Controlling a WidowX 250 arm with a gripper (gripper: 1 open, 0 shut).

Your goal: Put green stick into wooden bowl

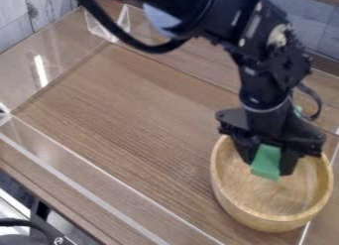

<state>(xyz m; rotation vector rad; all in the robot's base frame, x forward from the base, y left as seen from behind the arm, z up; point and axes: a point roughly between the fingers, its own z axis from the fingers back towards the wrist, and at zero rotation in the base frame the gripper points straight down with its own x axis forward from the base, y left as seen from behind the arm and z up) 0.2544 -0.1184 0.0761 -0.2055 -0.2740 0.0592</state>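
The green stick [272, 160] hangs upright between the black fingers of my gripper [272, 155], which is shut on it. It hovers just over the inside of the wooden bowl [239, 194], a round tan bowl at the table's near right corner. The stick's lower end reaches below the rim level, above the bowl's floor; whether it touches the floor I cannot tell. The black arm rises from the gripper toward the top of the view.
The wood-grain tabletop [119, 110] is ringed by a low transparent wall [54, 140] along the left and near sides. A clear bracket [103, 29] stands at the back left. The table's near edge runs across the lower left of the view.
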